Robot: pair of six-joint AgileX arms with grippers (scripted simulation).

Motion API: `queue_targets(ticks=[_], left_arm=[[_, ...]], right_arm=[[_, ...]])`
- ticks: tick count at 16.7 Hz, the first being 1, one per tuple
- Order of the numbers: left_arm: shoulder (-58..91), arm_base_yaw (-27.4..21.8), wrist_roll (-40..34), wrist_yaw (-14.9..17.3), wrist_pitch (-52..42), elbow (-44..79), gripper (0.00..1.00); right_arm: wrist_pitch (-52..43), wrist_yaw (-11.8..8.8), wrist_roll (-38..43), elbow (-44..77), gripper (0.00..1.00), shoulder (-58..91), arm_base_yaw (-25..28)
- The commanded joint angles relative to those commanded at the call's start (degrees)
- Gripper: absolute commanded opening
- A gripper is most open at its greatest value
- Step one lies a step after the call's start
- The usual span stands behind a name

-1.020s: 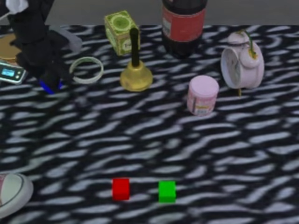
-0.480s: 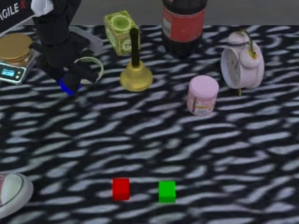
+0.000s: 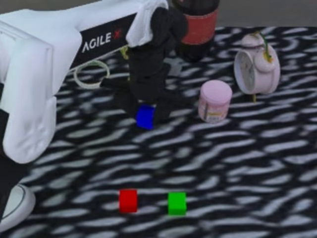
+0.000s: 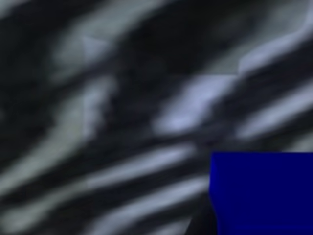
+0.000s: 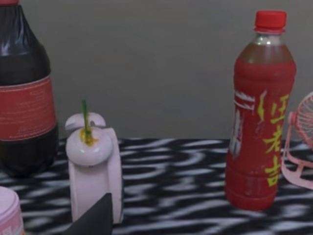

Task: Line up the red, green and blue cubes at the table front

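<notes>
My left gripper is shut on the blue cube and holds it above the middle of the table, left of the pink jar. In the left wrist view the blue cube fills one corner over the striped tabletop. The red cube and the green cube rest side by side near the table front, red to the left, with a gap between them. My right arm is outside the top view; only a dark part of the right gripper shows in its wrist view.
A pink jar, a pink alarm clock and a dark cola bottle stand at the back right. A pale ring lies at the back left, a shoe at the front left. The right wrist view shows a red tea bottle.
The left arm has swung right and forward with the blue cube, from beside the scale at the back left to the table's middle. It now covers the bell and the patterned box.
</notes>
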Motion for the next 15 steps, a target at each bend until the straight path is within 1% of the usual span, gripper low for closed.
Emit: queue_targets(ticks=[3, 5, 8, 11, 15], left_arm=[[-1.0, -8.9, -17.1, -0.1, -0.3, -1.3, 0.00], [-2.0, -14.3, -27.2, -0.2, -0.3, -2.2, 0.00], [-3.6, -20.9, -38.4, -0.5, 0.1, -3.3, 0.00], [-5.0, -24.8, -44.1, -0.9, 0.6, -4.0, 0.00], [-5.2, -25.4, -45.0, -1.0, 0.7, -4.1, 0.00]], right_arm=[[0.0, 0.0, 0.0, 0.0, 1.00, 0.0, 0.0], [0.0, 0.0, 0.0, 0.0, 1.00, 0.0, 0.0], [0.0, 0.0, 0.0, 0.0, 1.00, 0.0, 0.0], [0.0, 0.0, 0.0, 0.0, 1.00, 0.0, 0.0], [0.0, 0.0, 0.0, 0.0, 1.00, 0.0, 0.0]])
